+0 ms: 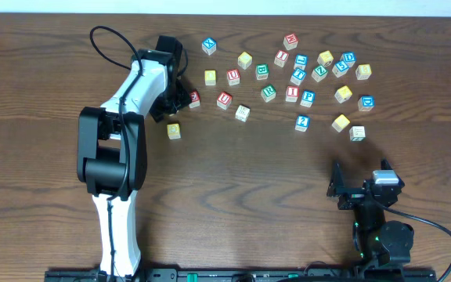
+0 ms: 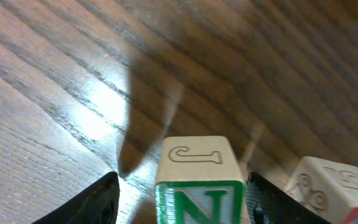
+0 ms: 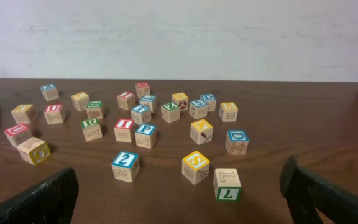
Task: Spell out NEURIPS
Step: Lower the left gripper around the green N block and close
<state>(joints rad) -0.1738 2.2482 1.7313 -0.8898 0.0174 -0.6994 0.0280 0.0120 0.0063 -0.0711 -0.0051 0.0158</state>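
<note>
**A:** On the table point(image 1: 233, 196), toward its left side, the left gripper point(image 2: 182, 202) straddles the N cube point(image 2: 197, 186). Its jaws are apart. One finger point(image 2: 266, 202) is nearly against the wood and a gap shows on the other side, so nothing is clamped yet.

**B:** How will it handle?

**A:** It's a small wooden cube, so I'd judge it light, rigid and not fragile. The faces look smooth, so it could twist if pinched near a corner.

**B:** Where should it grip?

**A:** Flat on two opposite side faces, centred. The neighbouring cube point(image 2: 331, 180) sits just beside it, and a finger might nudge it.

**B:** And the right gripper point(image 1: 337, 188)?

**A:** Its jaws are spread wide and hold nothing, well apart from the other cubes point(image 1: 308, 97).
</note>
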